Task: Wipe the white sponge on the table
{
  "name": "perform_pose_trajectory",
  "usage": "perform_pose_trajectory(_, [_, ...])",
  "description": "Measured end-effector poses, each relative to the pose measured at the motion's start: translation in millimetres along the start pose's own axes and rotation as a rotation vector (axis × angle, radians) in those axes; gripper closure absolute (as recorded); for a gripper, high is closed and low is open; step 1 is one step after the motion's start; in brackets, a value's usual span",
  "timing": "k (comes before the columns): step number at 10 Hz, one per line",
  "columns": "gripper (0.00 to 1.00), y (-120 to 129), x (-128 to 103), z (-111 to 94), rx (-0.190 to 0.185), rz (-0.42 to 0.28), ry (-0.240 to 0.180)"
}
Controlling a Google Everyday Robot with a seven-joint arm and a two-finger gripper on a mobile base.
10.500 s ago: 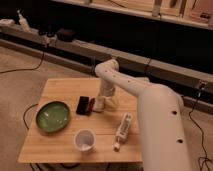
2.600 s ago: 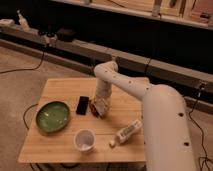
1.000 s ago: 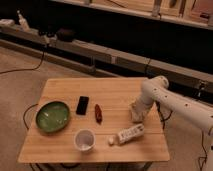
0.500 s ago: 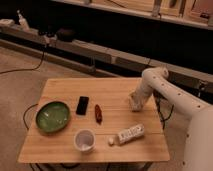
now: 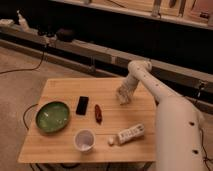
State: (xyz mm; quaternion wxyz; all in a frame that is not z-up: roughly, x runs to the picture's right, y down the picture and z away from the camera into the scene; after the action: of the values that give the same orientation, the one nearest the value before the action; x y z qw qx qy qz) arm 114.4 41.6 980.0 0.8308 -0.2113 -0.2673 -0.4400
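**A:** Where is the gripper?

**B:** The gripper [image 5: 123, 98] is low over the right rear part of the table [image 5: 65, 87]. It sits at the end of the white arm [image 5: 150, 82], which comes in from the right and bends downward at its elbow.

**A:** Are the fingers spread or closed?

**B:** They are partly closed, pinching the white sponge [image 5: 121, 94] (a pale, cream lump right at the tip, hard to separate from the fingers).

**A:** So the sponge isn't lying loose?

**B:** No, it's in the pinch, down at the wood. I can't tell whether it actually presses on the planks.

**A:** What else is on the table?

**B:** A green bowl [image 5: 52, 116] sits near the left edge. Just right of it a black phone [image 5: 82, 105] lies flat. Beside the phone is a small dark red thing [image 5: 98, 113], long and narrow (I can't tell what it is). Near the front edge a white cup [image 5: 84, 140] stands upright with its mouth up. To the cup's right a white bottle [image 5: 131, 133] lies on its side, and a small white cap [image 5: 111, 141] is at its left end.

**A:** Is the bottle close to the gripper?

**B:** They are apart. The bottle is toward the front and the gripper toward the back, with bare wood between them.

**A:** And around the table?

**B:** There is floor on the left with a dark cable [image 5: 25, 70] running across it, and a long low ledge [image 5: 85, 47] behind.
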Motion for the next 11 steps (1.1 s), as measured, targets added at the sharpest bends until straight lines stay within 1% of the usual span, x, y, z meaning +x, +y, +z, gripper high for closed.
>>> perform_pose_trajectory(1, [0.61,-21.6,-12.7,8.9,-0.006,-0.053,-0.036])
perform_pose_trajectory(2, [0.61,-41.4,-30.8,17.5,-0.019,-0.117,-0.083])
perform_pose_trajectory(4, [0.61,-64.6,-60.5,25.2,-0.023,-0.207,-0.152])
perform_pose_trajectory(5, [0.61,-69.8,-72.9,25.5,-0.030,-0.236,-0.172])
perform_pose_trajectory(6, [0.61,-67.7,-82.3,21.4,-0.044,-0.251,-0.177])
perform_pose_trajectory(7, [0.61,-53.3,-87.4,13.7,-0.077,-0.241,-0.162])
perform_pose_trajectory(8, [0.61,-41.4,-90.3,7.8,-0.100,-0.228,-0.146])
perform_pose_trajectory(10, [0.61,-19.6,-107.9,0.4,-0.160,-0.207,-0.120])
perform_pose_trajectory(11, [0.61,-14.5,-117.6,0.4,-0.173,-0.202,-0.120])
